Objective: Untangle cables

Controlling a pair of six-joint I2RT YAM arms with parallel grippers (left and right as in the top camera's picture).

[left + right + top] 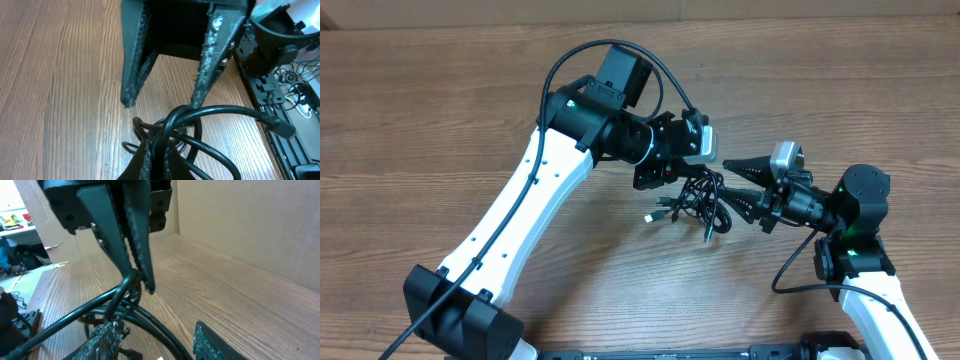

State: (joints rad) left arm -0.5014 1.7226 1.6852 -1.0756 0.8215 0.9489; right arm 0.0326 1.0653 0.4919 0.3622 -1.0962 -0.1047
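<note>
The cables (695,203) hang as a small black tangle of loops above mid-table, one silver-tipped plug (650,216) sticking out to the left. My left gripper (692,178) holds the tangle up by its top edge. In the left wrist view it (156,150) is shut on one cable strand (215,112), which arcs off to the right. My right gripper (727,180) faces it from the right and is open. In the right wrist view its fingertips (117,327) straddle cable loops (75,312) without pinching them, and the left gripper's shut fingers (135,255) hang just ahead.
The wooden table (470,120) stretches out on every side of the tangle. A cardboard wall (250,225) stands behind it. The table's edge with a black rail and loose wires (280,95) shows at the right of the left wrist view.
</note>
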